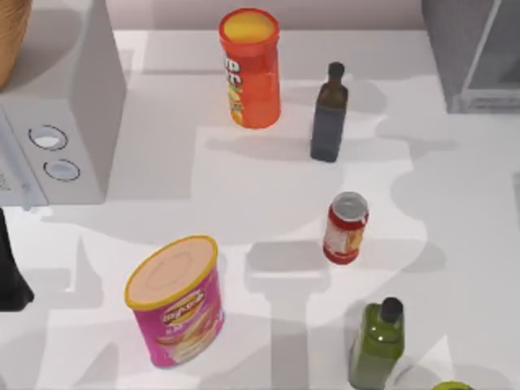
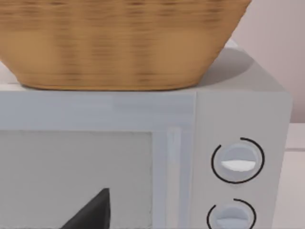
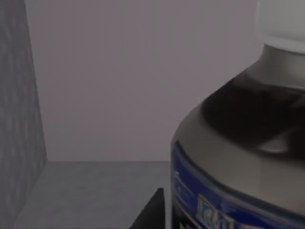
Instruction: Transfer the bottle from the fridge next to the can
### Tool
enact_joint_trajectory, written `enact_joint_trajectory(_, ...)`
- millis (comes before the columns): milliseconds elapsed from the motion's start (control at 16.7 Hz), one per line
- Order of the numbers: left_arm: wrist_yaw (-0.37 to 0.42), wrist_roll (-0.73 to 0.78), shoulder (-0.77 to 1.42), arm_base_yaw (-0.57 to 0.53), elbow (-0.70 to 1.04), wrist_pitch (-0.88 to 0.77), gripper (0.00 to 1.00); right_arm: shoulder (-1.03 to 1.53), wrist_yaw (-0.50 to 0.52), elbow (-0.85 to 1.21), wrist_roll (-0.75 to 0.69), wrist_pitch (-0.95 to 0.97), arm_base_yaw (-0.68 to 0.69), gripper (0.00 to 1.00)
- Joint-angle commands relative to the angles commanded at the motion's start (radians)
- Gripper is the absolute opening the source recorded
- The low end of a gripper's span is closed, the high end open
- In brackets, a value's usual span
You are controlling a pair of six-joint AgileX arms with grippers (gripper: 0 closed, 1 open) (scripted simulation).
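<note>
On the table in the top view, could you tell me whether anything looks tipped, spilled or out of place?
Nothing stands out. The can, chip tube, dark bottle, green bottle and pink tub all stand upright and apart, with no spill.

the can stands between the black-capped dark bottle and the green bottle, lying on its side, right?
Not quite. In the top view the can does sit between the dark bottle and the green bottle, but it stands upright, silver top up, not on its side.
</note>
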Motion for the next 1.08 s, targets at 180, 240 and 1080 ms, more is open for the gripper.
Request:
enact_joint_trajectory(180, 0.0, 0.0, 0.0, 0.0, 0.0, 0.0, 1.0, 0.0, 0.0, 0.0, 0.0, 0.0, 0.0, 0.0)
enact_joint_trajectory(240, 0.0, 0.0, 0.0, 0.0, 0.0, 0.0, 1.0, 0.0, 0.0, 0.0, 0.0, 0.0, 0.0, 0.0)
enact_joint_trajectory(1080, 0.0, 0.0, 0.0, 0.0, 0.0, 0.0, 1.0, -0.123, -0.002, 0.045, 0.002, -0.167, -0.003, 0.0)
